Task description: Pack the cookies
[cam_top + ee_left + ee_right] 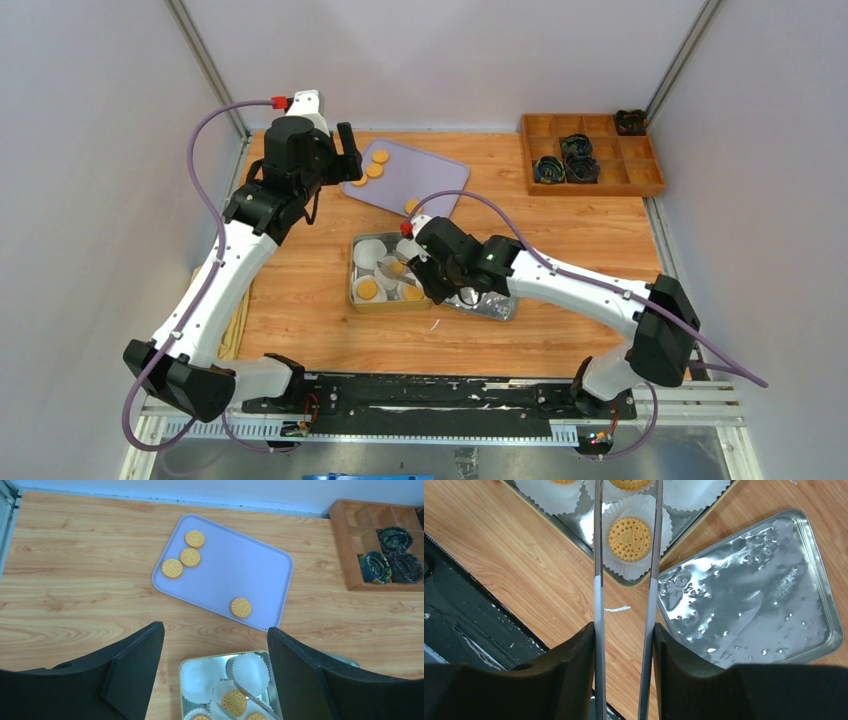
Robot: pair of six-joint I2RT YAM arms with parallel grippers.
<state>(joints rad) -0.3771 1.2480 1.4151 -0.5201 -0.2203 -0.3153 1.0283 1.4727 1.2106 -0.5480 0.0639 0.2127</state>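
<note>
my right gripper [624, 635] pinches the tongs [598, 555] (jaws partly closed); my left gripper [215, 647] gapes empty, cookies [190, 557] at its 12 o'clock.

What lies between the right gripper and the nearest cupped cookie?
Right wrist view: metal tongs, held in the right gripper, cross bare table and straddle the cookie.

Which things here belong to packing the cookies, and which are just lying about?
Job: cookies, lavender tray, tin, white paper cups, tongs in the right gripper, tin lid.

Lying about: wooden divider box, dark rolled items in it.
</note>
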